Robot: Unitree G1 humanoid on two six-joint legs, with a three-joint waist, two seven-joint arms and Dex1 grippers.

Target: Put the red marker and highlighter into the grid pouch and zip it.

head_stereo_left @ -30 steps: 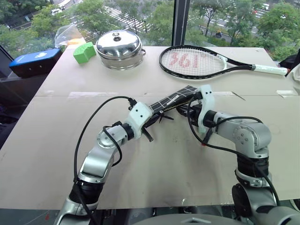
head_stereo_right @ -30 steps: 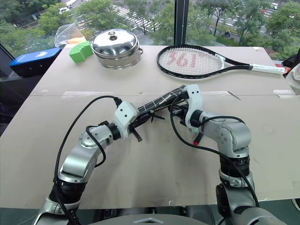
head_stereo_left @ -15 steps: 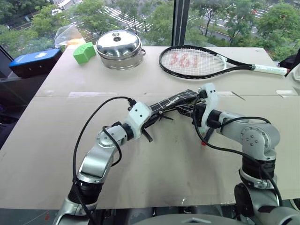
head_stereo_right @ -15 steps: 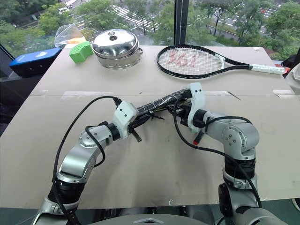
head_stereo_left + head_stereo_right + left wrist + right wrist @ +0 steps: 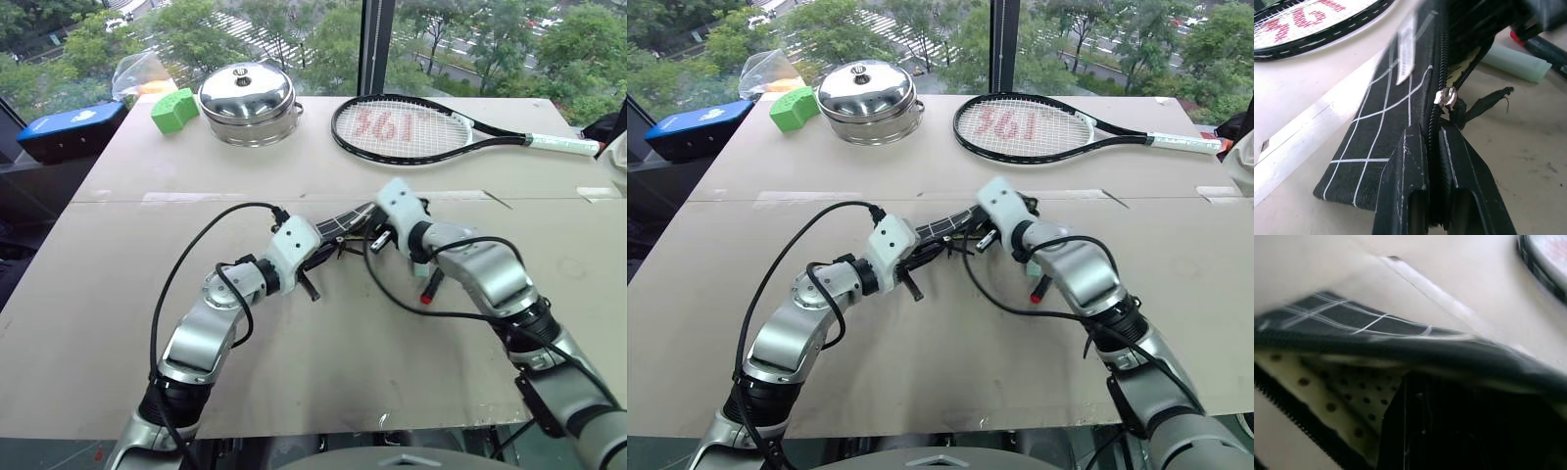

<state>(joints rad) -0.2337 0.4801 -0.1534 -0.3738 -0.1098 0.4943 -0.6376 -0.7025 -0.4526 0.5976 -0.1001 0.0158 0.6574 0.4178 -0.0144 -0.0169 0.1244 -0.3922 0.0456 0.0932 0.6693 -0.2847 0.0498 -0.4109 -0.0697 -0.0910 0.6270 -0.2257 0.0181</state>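
- Pouch (image 5: 1400,112): lifted off the worktop (image 5: 323,362) and strung between the two arms, its long axis running from the left tool (image 5: 312,257) up and across toward the right tool (image 5: 377,235). The zipper edge faces up, with the slider (image 5: 1446,98) near the left end and the teeth parted beyond it.
- Left tool: fingers pressed together on the pouch's near end, pinching the fabric beside the zipper.
- Right tool: at the pouch's far end; its wrist view looks into the dotted cream lining, and its fingers appear pressed together on the mouth's edge, though what they pinch is blurred.
- Marker (image 5: 429,287): lies on the worktop just under the right forearm, red cap toward the robot.
- Highlighter (image 5: 1515,64): lies beside the marker, below the pouch's open end.
- Judgement: both pens lie on the right side of the pouch, so the right arm is nearer, but it must first let go of the mouth.
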